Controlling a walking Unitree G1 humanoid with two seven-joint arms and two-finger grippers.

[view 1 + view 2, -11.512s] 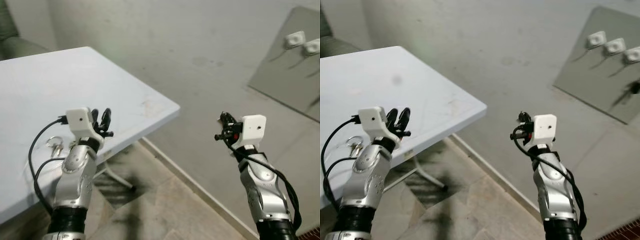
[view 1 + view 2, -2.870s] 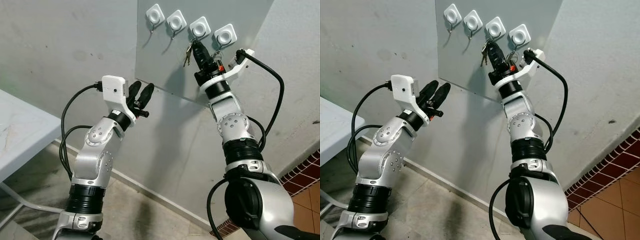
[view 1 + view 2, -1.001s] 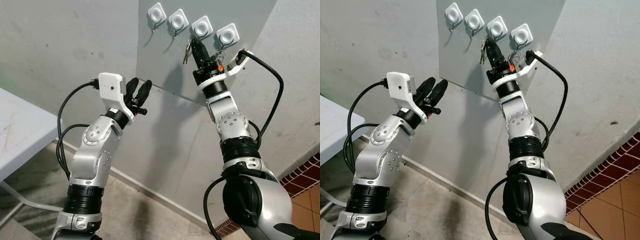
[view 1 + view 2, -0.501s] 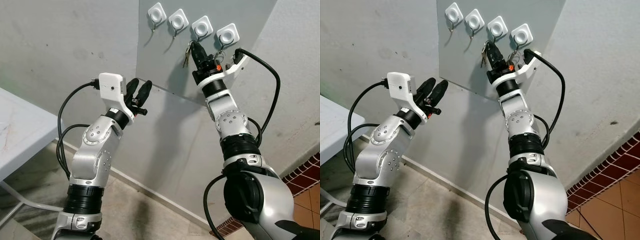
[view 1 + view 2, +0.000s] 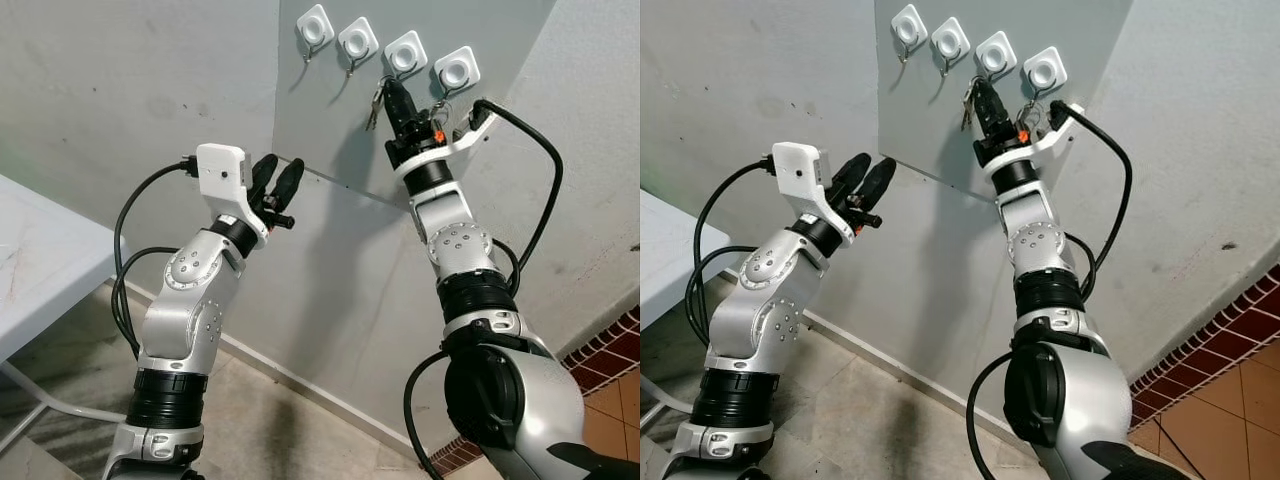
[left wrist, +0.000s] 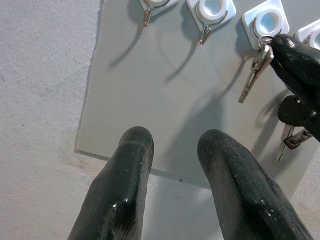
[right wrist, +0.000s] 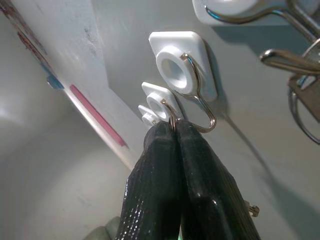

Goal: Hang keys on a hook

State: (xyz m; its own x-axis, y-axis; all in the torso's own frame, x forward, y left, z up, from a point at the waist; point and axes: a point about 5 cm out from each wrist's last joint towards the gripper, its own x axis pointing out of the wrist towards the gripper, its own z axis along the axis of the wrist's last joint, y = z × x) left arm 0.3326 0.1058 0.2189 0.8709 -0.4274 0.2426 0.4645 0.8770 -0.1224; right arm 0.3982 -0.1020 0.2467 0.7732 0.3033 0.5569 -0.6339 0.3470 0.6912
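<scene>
The key ring [image 6: 264, 40] is partly covered by the tips of the right gripper [image 5: 392, 90], so it cannot be told if the ring is over the hook [image 7: 197, 107]. In the right wrist view the keys [image 7: 300, 82] beside the fingers [image 7: 170, 200] are cut off by the picture's edge, and the hook's tip is hidden behind the fingertips

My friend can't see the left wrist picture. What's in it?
The right gripper holds a bunch of keys at the third hook on a grey board. In front, the left gripper hangs open, holding nothing. Another set of keys dangles farther along.
</scene>
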